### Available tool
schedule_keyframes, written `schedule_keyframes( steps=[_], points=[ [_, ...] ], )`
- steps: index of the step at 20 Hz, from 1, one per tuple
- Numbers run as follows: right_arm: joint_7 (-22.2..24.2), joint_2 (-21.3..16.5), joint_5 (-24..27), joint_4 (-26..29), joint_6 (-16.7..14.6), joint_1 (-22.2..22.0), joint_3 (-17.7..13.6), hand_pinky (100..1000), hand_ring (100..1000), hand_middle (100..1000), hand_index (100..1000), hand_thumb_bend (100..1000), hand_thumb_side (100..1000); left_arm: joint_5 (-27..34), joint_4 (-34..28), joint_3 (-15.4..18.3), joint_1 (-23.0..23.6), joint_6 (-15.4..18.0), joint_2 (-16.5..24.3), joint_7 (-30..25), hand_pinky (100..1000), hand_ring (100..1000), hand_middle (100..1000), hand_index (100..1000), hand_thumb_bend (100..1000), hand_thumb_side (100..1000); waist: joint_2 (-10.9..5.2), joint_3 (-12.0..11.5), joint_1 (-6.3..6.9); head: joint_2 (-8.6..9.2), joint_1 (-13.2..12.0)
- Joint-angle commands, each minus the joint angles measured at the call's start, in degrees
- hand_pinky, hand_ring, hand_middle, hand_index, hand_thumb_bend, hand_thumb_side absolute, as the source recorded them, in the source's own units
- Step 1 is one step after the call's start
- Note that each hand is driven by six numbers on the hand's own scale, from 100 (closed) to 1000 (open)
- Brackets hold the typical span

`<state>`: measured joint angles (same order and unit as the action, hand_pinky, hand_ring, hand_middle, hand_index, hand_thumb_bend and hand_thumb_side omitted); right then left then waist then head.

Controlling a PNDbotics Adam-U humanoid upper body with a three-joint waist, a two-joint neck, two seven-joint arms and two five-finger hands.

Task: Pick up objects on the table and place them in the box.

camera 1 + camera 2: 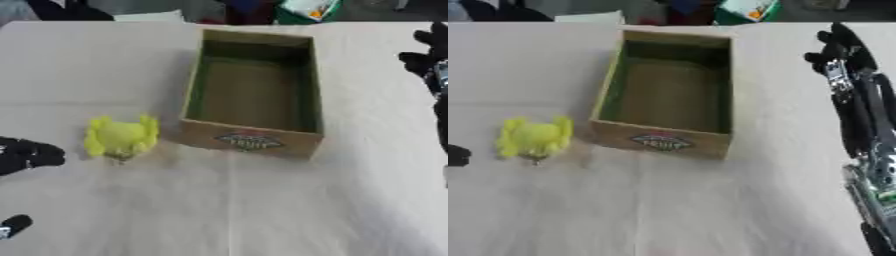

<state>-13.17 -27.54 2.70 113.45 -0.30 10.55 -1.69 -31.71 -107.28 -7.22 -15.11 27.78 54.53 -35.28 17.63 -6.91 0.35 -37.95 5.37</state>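
Observation:
A yellow soft toy (121, 137) with stubby limbs lies on the white tablecloth, just left of the box's near left corner. The cardboard box (249, 141) stands open at mid-table, its inside green-walled and empty, a red and green label on its near wall. My left hand (28, 154) shows at the left edge, a short way left of the toy and not touching it, open with nothing in it. My right hand (837, 46) is raised at the far right, beyond the box's right wall, fingers relaxed and empty; its arm (868, 130) runs down the right edge.
A green and white package (306, 9) and dark shapes sit past the table's far edge. A white sheet (592, 18) lies at the far edge behind the box. Bare cloth (236, 210) spreads in front of the box.

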Motion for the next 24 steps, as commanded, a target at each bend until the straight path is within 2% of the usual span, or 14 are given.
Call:
schedule_keyframes(
  steps=[1, 3, 4, 11, 12, 24],
  points=[
    [0.28, -0.80, 0.11, 1.14, 0.02, 0.32, -0.06, 881, 816, 896, 1000, 100, 842, 0.18, 0.40, 0.36, -1.08, 0.73, 2.09, -1.19, 750, 897, 927, 1000, 241, 432, -1.18, 0.00, 0.18, 0.09, -0.24],
    [0.30, -0.79, 0.11, 1.14, 0.03, 0.32, -0.05, 881, 816, 896, 1000, 100, 842, -0.02, 0.57, 0.28, -1.19, 0.80, 2.05, -1.01, 750, 897, 927, 1000, 241, 432, -1.18, 0.00, 0.19, 0.09, -0.24],
    [0.32, -0.78, 0.12, 1.14, 0.03, 0.32, -0.03, 881, 815, 894, 1000, 100, 841, -0.11, 0.64, 0.30, -1.26, 0.81, 2.05, -0.93, 749, 904, 940, 1000, 274, 446, -1.20, 0.04, 0.21, 0.07, -0.28],
    [0.85, -0.70, 0.36, 1.14, 0.10, 0.58, 0.37, 881, 815, 893, 1000, 100, 840, -3.34, 5.65, -1.88, -6.64, 0.90, 0.14, -0.11, 739, 898, 933, 1000, 287, 460, -1.21, 0.61, 0.58, -0.07, -0.81],
    [0.92, -0.65, 0.41, 1.14, 0.13, 0.62, 0.46, 881, 815, 892, 1000, 100, 839, -3.34, 6.45, -2.09, -7.29, 0.85, -0.40, -0.17, 734, 894, 917, 1000, 284, 491, -1.19, 0.82, 0.61, -0.05, -1.07],
    [1.59, -0.40, 0.70, 1.14, 0.14, 0.89, 1.03, 883, 815, 887, 1000, 100, 845, -2.30, 15.06, -4.33, -15.90, 2.77, -6.61, -3.63, 723, 888, 912, 1000, 278, 487, -0.70, 1.67, 0.61, 0.59, -1.74]
  ],
)
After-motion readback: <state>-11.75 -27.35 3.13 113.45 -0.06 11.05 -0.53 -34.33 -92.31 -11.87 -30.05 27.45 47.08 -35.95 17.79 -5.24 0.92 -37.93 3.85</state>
